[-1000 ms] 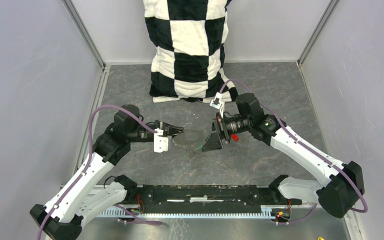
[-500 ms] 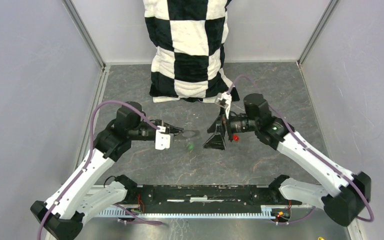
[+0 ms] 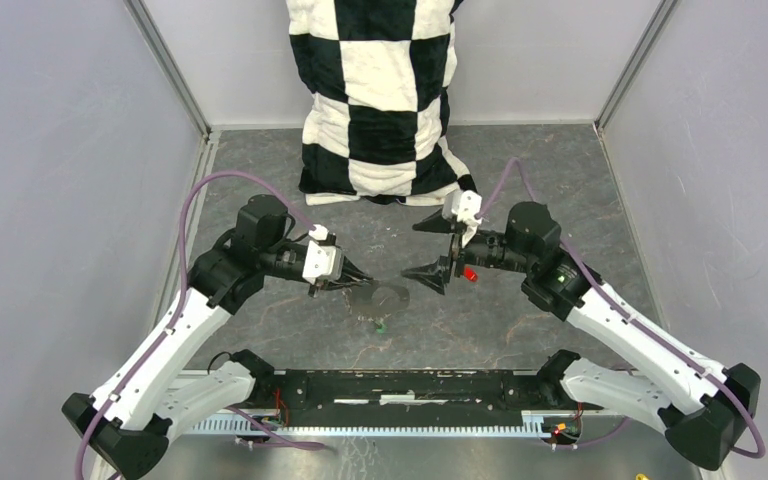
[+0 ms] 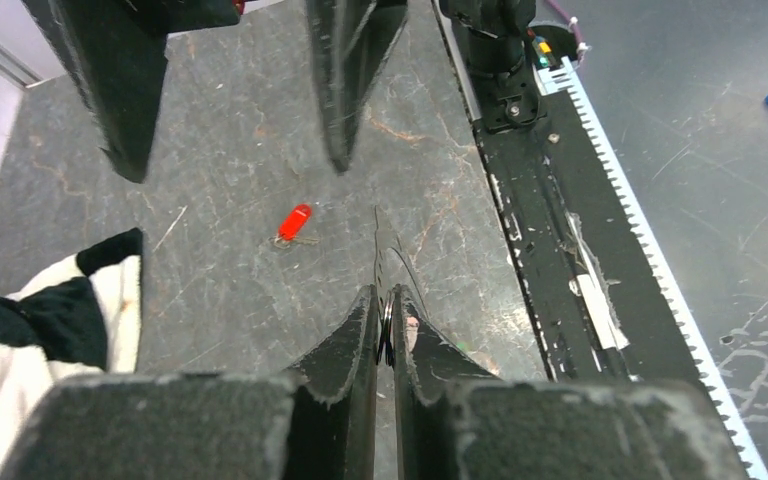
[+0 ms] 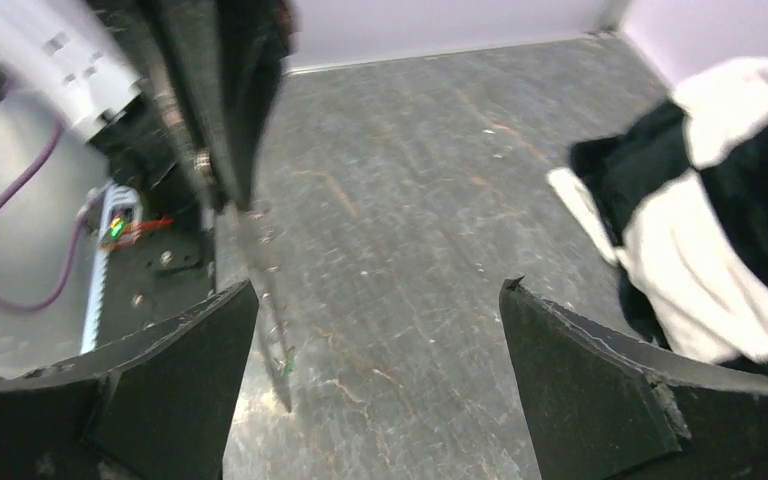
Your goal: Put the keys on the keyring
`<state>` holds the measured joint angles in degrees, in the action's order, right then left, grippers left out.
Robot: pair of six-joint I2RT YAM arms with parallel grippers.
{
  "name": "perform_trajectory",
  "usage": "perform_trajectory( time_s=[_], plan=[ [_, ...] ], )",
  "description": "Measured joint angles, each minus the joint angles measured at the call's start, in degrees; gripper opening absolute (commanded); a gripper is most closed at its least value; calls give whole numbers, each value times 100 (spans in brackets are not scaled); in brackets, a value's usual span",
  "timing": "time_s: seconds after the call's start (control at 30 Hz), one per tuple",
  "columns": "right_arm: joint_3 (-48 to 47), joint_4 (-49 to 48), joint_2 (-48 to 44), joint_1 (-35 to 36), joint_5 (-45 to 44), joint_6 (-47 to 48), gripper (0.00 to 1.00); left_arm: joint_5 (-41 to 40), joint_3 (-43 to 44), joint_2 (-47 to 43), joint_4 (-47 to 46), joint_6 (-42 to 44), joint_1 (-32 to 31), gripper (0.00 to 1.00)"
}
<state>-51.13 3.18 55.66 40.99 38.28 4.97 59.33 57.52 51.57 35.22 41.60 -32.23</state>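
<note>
My left gripper (image 3: 353, 279) is shut on the keyring (image 3: 382, 298), a thin, flat grey piece with a round hole that sticks out past its tips over the floor. In the left wrist view the keyring (image 4: 387, 325) shows edge-on, pinched between the fingers (image 4: 360, 330). The green key (image 3: 380, 323) sits at the keyring's lower end and looks hung on it; in the right wrist view the green key (image 5: 284, 365) shows beside the keyring (image 5: 263, 290). The red key (image 3: 469, 274) lies on the floor under the right arm, also seen as the red key (image 4: 295, 221). My right gripper (image 3: 428, 249) stands wide open and empty, facing the left one.
A black-and-white checked cloth (image 3: 385, 100) is heaped against the back wall. Grey walls stand on both sides. The black rail (image 3: 410, 385) with the arm bases runs along the near edge.
The left gripper has turned with the keyring, and the green key has gone lower with it. The right gripper has risen and moved toward the back wall, still open.
</note>
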Motion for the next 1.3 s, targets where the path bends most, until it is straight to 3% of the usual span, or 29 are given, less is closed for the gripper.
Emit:
perform_trajectory(
  time_s=[0.13,0.27,0.3,0.37,0.57,0.87,1.07,1.3],
  plan=[
    [494,-682,-365,22,-1200,-675,98,79,13,81,-66,-254,0,2],
    [1060,-1397,-951,0,-1696,-857,96,76,17,114,-181,-496,0,2],
    [1226,-1611,-1086,2,-1663,-844,89,76,17,114,-221,-546,0,2],
    [1322,-1714,-1147,2,-1447,-743,85,79,17,114,-282,-636,0,2],
    [944,-1604,-468,33,-391,-452,90,85,17,116,-428,-796,0,2],
    [785,-1316,35,199,833,-345,88,85,17,118,-450,-828,0,2],
    [658,-1276,337,470,970,-380,71,85,17,118,-450,-826,0,2],
    [367,-1091,866,706,914,-402,27,105,17,66,-450,-824,0,2]
  ],
)
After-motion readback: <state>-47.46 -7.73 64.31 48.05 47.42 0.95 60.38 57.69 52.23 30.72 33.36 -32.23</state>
